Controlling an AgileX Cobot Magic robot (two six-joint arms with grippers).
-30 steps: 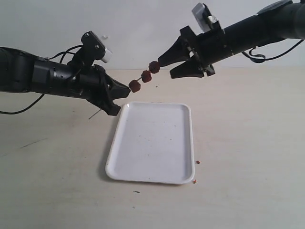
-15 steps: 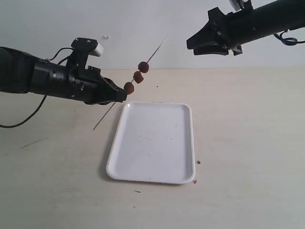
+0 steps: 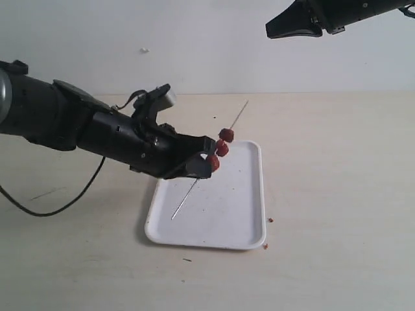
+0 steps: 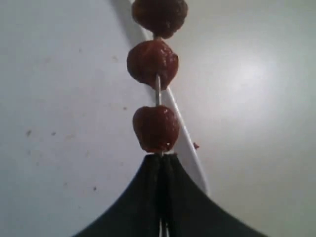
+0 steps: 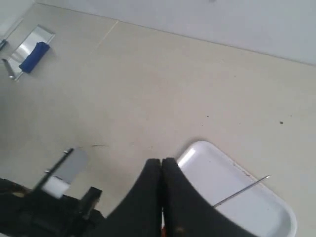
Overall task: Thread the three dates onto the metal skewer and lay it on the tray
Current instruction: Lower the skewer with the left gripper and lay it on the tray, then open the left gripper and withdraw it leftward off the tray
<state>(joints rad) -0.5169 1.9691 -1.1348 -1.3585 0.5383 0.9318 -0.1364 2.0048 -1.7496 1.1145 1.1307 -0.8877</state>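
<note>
Metal skewer (image 3: 184, 199) with three dates (image 3: 219, 148) pinched in left hand (image 3: 205, 158); right hand (image 3: 272, 30) pressed together.

Setting: robot laboratory bench. Evidence: bare beige tabletop (image 3: 337, 194) under the white tray (image 3: 201, 245); blank white wall (image 3: 194, 39) behind the tray; black left arm (image 3: 65, 123) beside the tray, cable (image 3: 45, 215) trailing from it; black right arm (image 3: 350, 10) high above the tray.

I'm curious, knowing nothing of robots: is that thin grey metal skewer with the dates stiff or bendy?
Probably stiff: the thin grey metal skewer looks straight under three wrinkled reddish-brown dates. Likely light: the black left pincer grips it at one spot only.
</note>
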